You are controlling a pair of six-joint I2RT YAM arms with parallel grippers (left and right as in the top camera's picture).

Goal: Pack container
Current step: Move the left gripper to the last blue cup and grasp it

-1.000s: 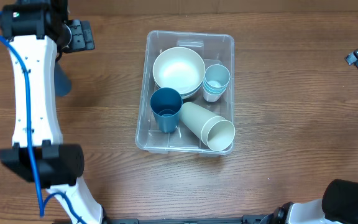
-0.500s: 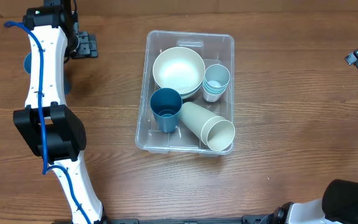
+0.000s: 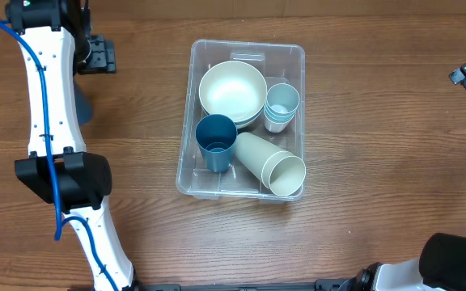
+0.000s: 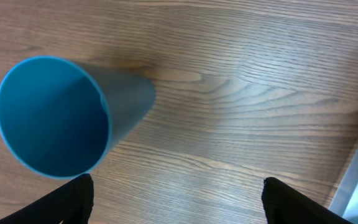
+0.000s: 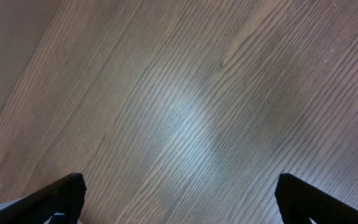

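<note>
L pincer (image 4: 176, 193) spread, wrist cam: blue cup (image 4: 51, 118)

We see the clear container (image 3: 247, 47) holding a cream bowl (image 3: 233, 89), stacked pale blue cups (image 3: 281, 103), an upright dark blue cup (image 3: 215, 139) and a cream cup (image 3: 272, 165) lying on its side.

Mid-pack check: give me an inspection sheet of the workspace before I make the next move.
Surface: wooden table, no spills seen.
Job's things: container holds a cream bowl, dark blue cup, pale blue cups and a cream cup lying on its side; a blue cup sits outside it by the left arm.
Clutter: nothing seen.
Hands: left hand open near the blue cup, holding nothing; right hand open over bare wood.
Cables: blue cable along the left arm.
Surroundings: nothing seen.
</note>
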